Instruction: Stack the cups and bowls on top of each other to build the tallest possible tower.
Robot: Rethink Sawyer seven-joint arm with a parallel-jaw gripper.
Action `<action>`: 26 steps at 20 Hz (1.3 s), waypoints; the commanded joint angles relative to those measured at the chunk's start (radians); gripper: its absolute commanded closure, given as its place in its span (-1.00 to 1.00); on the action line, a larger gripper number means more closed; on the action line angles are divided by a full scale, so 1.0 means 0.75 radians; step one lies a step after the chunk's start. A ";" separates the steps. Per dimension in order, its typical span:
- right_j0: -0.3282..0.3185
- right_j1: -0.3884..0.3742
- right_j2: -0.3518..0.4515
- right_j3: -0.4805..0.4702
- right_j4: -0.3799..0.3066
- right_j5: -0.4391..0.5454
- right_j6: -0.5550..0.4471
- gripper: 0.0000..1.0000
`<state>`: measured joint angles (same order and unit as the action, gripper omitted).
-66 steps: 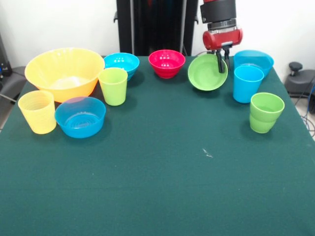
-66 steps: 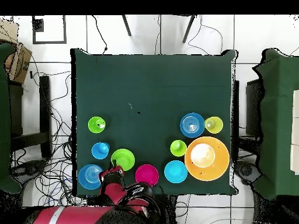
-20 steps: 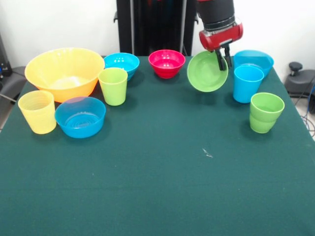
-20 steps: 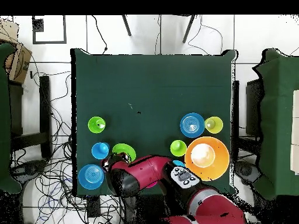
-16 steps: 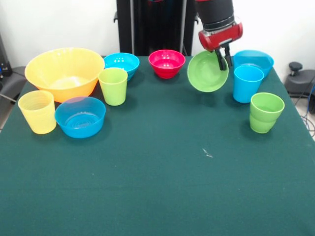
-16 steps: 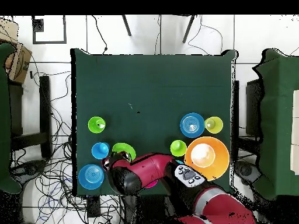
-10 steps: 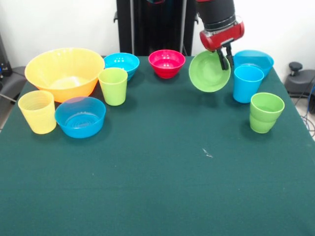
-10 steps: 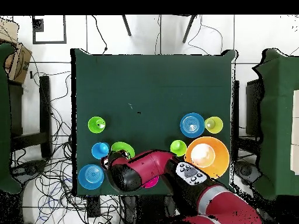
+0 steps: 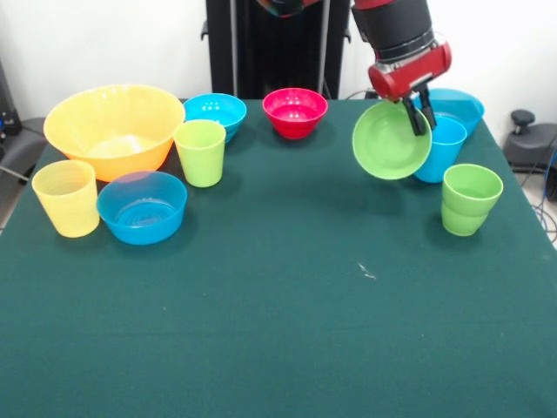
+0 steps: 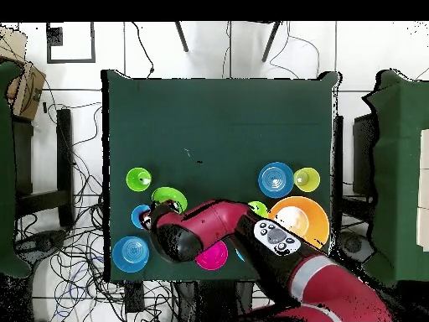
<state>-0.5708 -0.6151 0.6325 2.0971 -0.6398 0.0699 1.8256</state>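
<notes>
My gripper (image 9: pixel 420 109) is shut on the rim of the small green bowl (image 9: pixel 392 141) and holds it tilted in the air, in front of the sky blue cup (image 9: pixel 441 148). The green stepped cup (image 9: pixel 471 199) stands to the right of it on the table. In the overhead view the green bowl (image 10: pixel 169 199) shows beside the green stepped cup (image 10: pixel 138 179), and the arm (image 10: pixel 209 232) covers the gripper. The yellow-green cup (image 9: pixel 200 152), the pale yellow cup (image 9: pixel 66 198), the large yellow-orange bowl (image 9: pixel 114 129), the red bowl (image 9: pixel 295 111) and the blue bowls (image 9: pixel 142 206) (image 9: pixel 215 114) stand apart.
The wider shallow blue bowl (image 9: pixel 452 106) sits behind the sky blue cup at the far right corner. The green table cloth (image 9: pixel 278 331) has a small white mark (image 9: pixel 367 272) near the middle. Cables and chairs lie around the table in the overhead view.
My gripper has moved right and toward the table's near side with the green bowl, from beside the red bowl to in front of the sky blue cup, and a little higher.
</notes>
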 commanded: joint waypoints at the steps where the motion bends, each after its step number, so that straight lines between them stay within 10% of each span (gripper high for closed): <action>1: -0.021 0.049 0.112 -0.150 -0.114 0.192 -0.196 1.00; 26: -0.275 0.091 0.366 -0.236 -0.338 0.433 -0.426 1.00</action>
<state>-0.7814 -0.5732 0.8727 1.9792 -0.7743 0.2918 1.8194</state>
